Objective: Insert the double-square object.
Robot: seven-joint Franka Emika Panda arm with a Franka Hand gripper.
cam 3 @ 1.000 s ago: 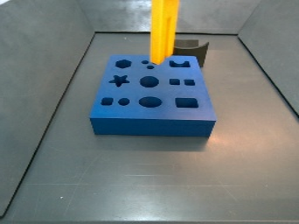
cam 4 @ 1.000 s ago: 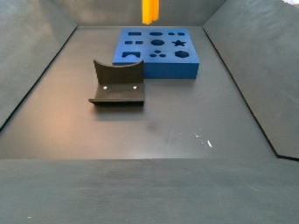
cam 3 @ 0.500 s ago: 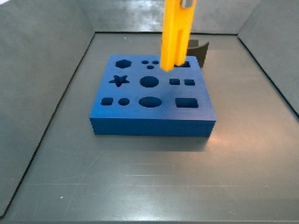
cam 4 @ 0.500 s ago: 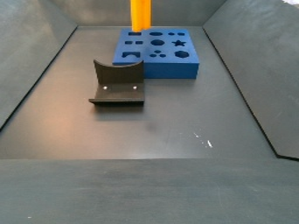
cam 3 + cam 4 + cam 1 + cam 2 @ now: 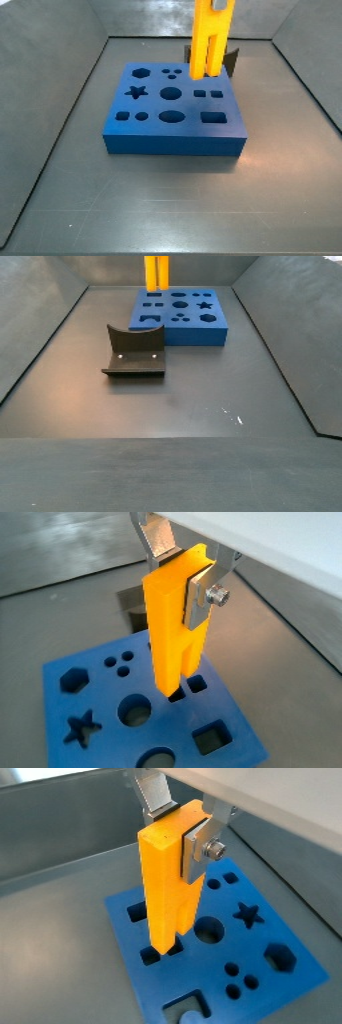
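My gripper (image 5: 181, 574) is shut on the top of the double-square object (image 5: 174, 627), a long yellow-orange bar with a lengthwise groove, held upright. It also shows in the wrist view (image 5: 171, 878) and in both side views (image 5: 209, 40) (image 5: 156, 272). Its lower end hangs just above the blue block (image 5: 174, 110) with shaped holes, near the small square holes (image 5: 197, 684). The block also shows in a side view (image 5: 185, 316) and in both wrist views (image 5: 227, 978). The silver fingers (image 5: 203, 840) clamp the bar's sides.
The dark L-shaped fixture (image 5: 134, 351) stands on the grey floor in front of the block; in a side view (image 5: 230, 58) it shows behind the block. Sloped grey walls (image 5: 54, 90) enclose the floor.
The bar has moved sideways over the block, from above the far holes toward the small square holes, staying upright in my grip.
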